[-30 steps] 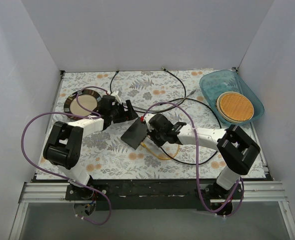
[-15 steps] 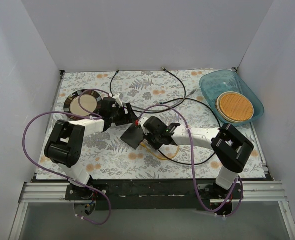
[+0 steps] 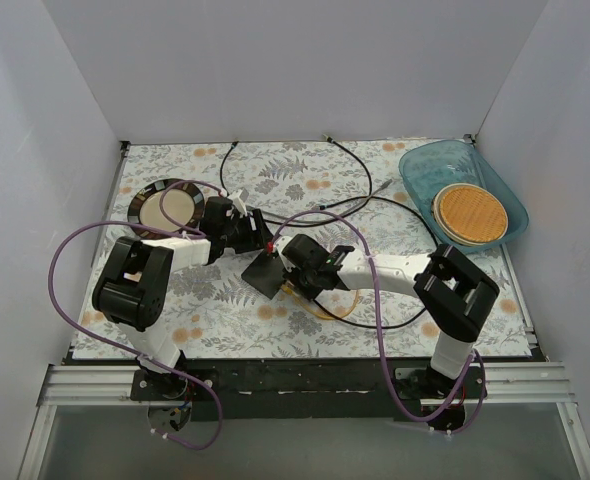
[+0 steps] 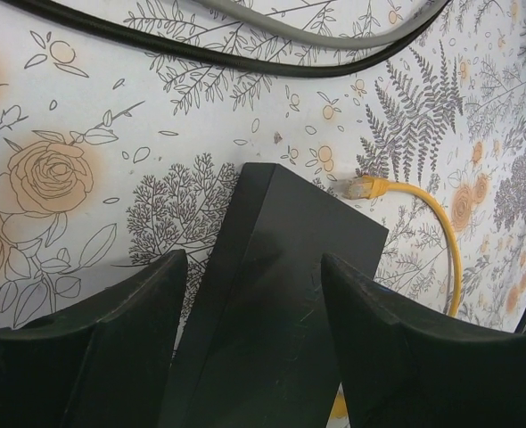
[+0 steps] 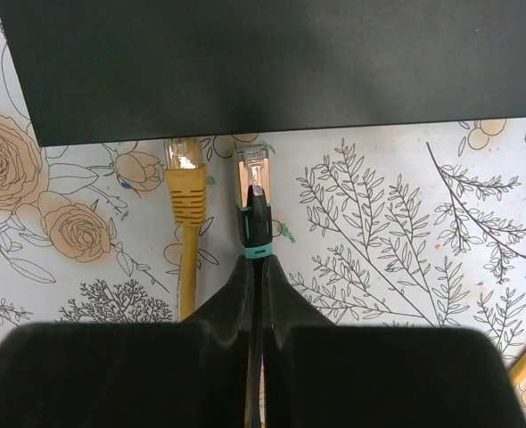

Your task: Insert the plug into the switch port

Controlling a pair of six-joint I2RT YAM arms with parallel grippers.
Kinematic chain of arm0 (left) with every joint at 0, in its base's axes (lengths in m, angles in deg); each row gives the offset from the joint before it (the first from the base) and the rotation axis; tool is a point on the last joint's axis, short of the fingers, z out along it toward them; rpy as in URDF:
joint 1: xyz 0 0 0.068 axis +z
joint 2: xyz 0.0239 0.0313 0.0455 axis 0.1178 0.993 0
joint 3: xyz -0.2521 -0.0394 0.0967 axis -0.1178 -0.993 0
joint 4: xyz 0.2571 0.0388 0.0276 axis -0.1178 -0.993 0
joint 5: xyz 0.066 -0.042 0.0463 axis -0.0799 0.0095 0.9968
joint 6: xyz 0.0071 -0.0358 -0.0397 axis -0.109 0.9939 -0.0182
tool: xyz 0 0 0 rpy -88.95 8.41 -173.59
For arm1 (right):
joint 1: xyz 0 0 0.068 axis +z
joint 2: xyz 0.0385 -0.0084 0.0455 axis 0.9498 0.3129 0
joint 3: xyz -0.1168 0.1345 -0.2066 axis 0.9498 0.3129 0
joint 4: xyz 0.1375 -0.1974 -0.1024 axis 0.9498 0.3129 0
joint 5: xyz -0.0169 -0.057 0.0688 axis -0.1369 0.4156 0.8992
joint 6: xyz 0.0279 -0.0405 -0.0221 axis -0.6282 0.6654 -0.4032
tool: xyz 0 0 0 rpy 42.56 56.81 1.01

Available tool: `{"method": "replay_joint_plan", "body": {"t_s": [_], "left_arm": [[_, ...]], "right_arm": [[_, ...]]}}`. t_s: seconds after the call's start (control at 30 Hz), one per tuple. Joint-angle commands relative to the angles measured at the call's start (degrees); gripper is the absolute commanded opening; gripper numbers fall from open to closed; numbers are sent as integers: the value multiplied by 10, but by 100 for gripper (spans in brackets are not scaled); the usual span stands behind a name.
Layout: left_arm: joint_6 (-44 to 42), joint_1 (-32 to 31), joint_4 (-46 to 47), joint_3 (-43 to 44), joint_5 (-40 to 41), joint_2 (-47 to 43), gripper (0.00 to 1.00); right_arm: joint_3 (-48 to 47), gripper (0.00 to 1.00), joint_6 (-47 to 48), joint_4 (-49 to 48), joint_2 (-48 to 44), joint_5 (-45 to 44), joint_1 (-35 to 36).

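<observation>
The switch [image 3: 264, 273] is a flat matte-black box on the floral mat, mid-table. In the left wrist view the switch [image 4: 281, 294] sits between my left gripper's [image 4: 254, 259] two fingers, which close on its sides; in the top view that gripper [image 3: 256, 243] is at the switch's far end. My right gripper [image 5: 256, 263] is shut on the cable just behind a black plug [image 5: 252, 201] with a teal boot. The plug's metal tip is just short of the switch's edge [image 5: 263, 62]. The sockets are hidden. The right gripper [image 3: 293, 262] is at the switch's right side.
A yellow plug [image 5: 184, 174] on a yellow cable lies just left of the held plug, also showing in the left wrist view [image 4: 367, 187]. A round dark-rimmed plate [image 3: 167, 203] is at far left. A blue tub [image 3: 505, 200] holds an orange disc. Black cables [image 3: 345, 200] cross behind.
My right gripper has moved left with the plug, close to the switch's edge. My left gripper has partly closed around the switch.
</observation>
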Motion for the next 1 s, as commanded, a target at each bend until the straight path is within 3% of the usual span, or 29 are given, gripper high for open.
{"method": "replay_joint_plan", "body": {"t_s": [0.0,0.97], "left_arm": [[-2,3,14,-11,-12,-10,60],[3,3,24,-8,-39,11,56]], "right_arm": [[-25,1,-11,-2,6,-16,5],[-39,1,-20,-25,23,-24,6]]}}
